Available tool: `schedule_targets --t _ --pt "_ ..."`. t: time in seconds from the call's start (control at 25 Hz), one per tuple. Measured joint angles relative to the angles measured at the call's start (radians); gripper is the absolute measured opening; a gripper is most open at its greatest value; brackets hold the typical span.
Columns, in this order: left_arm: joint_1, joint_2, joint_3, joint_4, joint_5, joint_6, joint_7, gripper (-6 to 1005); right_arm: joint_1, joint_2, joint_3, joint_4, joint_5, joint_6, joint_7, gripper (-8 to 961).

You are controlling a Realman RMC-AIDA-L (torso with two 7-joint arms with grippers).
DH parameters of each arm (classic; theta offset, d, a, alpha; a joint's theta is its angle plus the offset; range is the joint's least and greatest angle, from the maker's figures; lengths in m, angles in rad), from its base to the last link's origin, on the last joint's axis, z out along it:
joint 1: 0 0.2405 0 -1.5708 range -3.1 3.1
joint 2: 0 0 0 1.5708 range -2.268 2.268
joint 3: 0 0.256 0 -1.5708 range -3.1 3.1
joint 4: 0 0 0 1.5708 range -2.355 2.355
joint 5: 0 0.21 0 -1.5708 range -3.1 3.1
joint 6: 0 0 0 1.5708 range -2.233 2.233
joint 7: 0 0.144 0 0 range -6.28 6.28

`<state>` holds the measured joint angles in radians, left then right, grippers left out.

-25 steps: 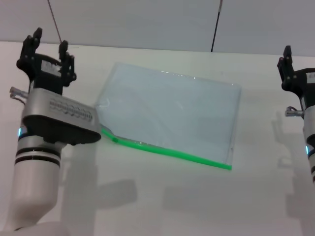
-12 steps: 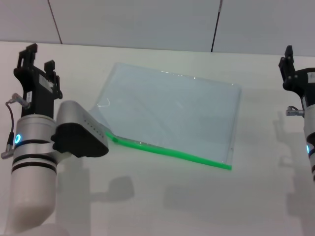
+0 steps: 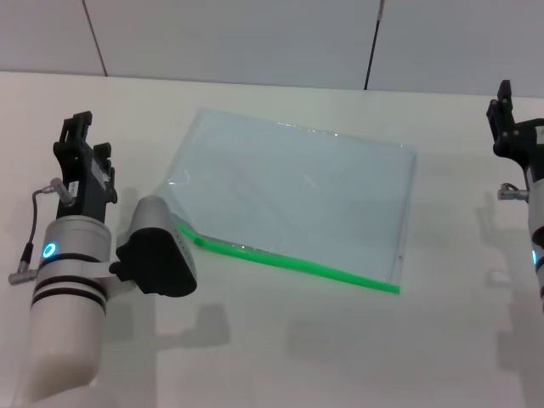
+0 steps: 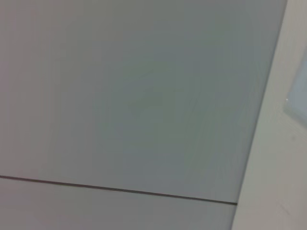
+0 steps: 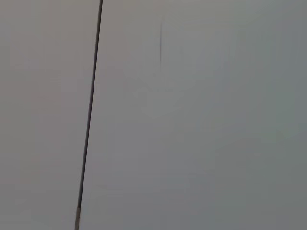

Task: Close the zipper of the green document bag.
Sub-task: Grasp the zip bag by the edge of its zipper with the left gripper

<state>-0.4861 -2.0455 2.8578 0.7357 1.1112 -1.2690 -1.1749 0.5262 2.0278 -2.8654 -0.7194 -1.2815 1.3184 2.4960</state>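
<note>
bag: the green document bag (image 3: 289, 200) lies flat on the white worktop (image 3: 280, 348), pretty much in the middle of it, turned a bit askew. See-through pale bluish plastic, nothing touching it as far as I can see.

zipper: the zipper (image 3: 289, 259) is the bright green strip along the bag's long edge nearest the robot, running from the bag's left corner down to its right corner. There's a slightly thicker green bit near the left end, might be the slider, honestly too small to call. Open or closed, can't tell either.

left gripper: the left gripper (image 3: 81, 140) sits left of the bag, clear of it, fingers pointing up and away toward the wall (image 3: 255, 38). The two black fingers stand spread with a gap between them, pinching nothing. The grey and black wrist block lower on that arm comes close to the bag's left corner by the zipper end.

right gripper: the right gripper (image 3: 510, 115) is well off to the right of the bag, near the worktop's far side, only partly in view. Its fingers are spread.

wrist views: left one shows mostly wall, plus a strip of worktop and a sliver of the bag (image 4: 298, 98). Right one is just wall.
</note>
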Motion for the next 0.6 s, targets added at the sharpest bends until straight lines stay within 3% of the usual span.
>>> schedule_targets --t 0.6 --pt "0.010 -0.001 0.000 0.011 -0.071 0.146 0.070 559 0.001 -0.001 0.006 0.003 0.032 0.001 -0.002 734"
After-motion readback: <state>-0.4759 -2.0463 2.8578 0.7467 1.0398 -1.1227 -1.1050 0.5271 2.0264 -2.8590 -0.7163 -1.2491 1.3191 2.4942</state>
